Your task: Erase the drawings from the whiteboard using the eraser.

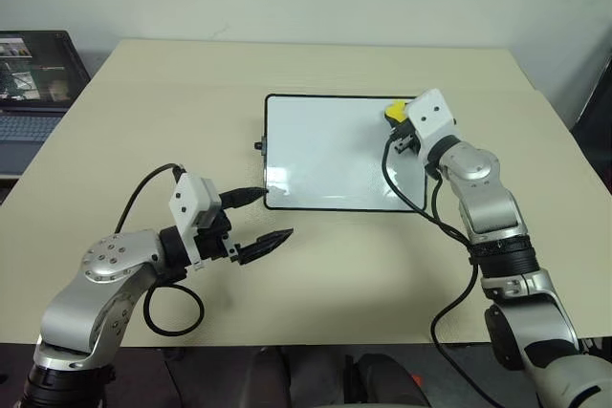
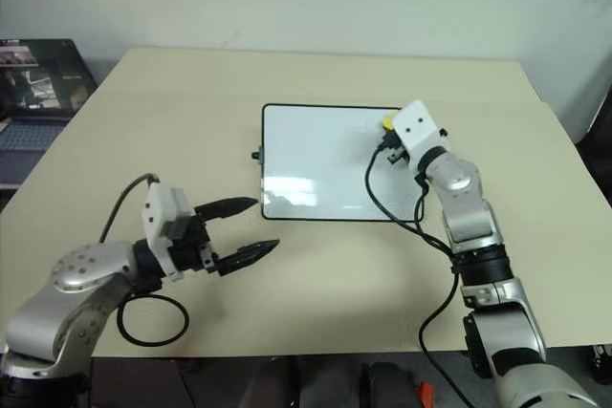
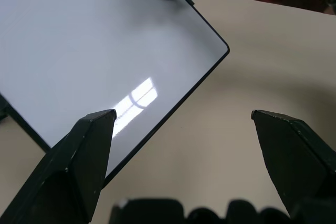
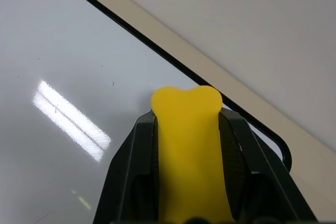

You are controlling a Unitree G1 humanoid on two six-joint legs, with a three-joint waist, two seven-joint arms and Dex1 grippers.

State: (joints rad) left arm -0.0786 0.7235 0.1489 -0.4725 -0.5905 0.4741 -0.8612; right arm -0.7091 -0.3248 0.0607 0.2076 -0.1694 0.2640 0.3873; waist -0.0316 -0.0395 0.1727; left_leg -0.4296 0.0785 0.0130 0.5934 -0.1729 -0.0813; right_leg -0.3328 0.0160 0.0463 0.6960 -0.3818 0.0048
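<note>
Eraser (image 4: 188, 150): bright yellow block, pinched between the two black fingers of the right gripper (image 4: 188, 116), jaws clamped against its sides. Its rounded tip pokes out past the fingertips. In the head views the eraser (image 1: 394, 111) sits over the far right corner of the whiteboard (image 1: 325, 155), just inside the black frame. Whether the tip presses on the surface or hovers just above it cannot be told.

Right arm reaches forward along the board's right edge, its wrist over the right side of the board.

Whiteboard: small, glossy, white, thin black frame, rounded corners, lying flat near the middle of the table (image 1: 191, 93). A small black knob shows on its left edge. Surface around the eraser looks clean, save a few tiny dark specks in the right wrist view; no drawings can be made out in the head views. A window reflection glares on the near left part of the board.

Left gripper (image 2: 247, 229): fingers spread wide apart, nothing between them, held above the table just off the board's near left corner, pointing toward the board. In its wrist view one finger (image 3: 79, 161) overlaps the board's near edge, the other stands over bare tabletop.

Laptop (image 1: 33, 93), screen lit, off the table's far left corner.
</note>
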